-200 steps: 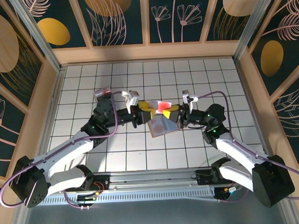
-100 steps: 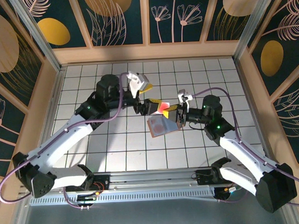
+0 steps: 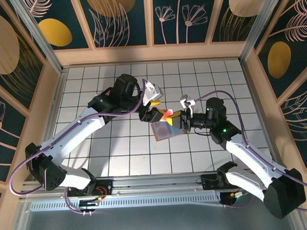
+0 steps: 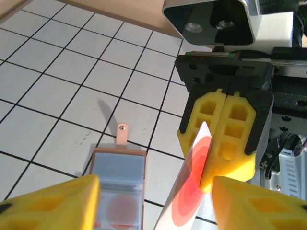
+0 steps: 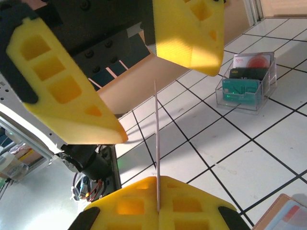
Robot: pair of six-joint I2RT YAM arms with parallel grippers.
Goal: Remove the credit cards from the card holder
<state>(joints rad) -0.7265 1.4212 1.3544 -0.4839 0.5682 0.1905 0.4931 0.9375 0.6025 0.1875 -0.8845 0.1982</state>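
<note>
- Red-orange card: a thin, stiff rectangle with a white ground and concentric red and orange rings. It is out of the wallet and held in the air above the table, between the two arms.
- Right gripper: its yellow fingers are pressed together on one end of the card. From the right wrist the card is seen edge-on as a fine line rising from the seam between them.
- Left gripper: the jaws are apart, one yellow finger on each side of the card's free end. A gap shows on both sides, so there is no grip.
- From the left wrist, the card sticks out of the clamped right gripper and slants down toward the camera.
- Wallet: small, flat, tan-brown leather. It lies open on the white tiles just below the held card.
- Wallet interior: a grey-blue pocket with a brown rim, and a small tab with a stud pointing away. A faint red disc shows through the lower pocket; I cannot tell what it belongs to.
- Clear plastic box: stands on the tiles well apart, with teal, dark and red-marked cards upright inside.
</note>
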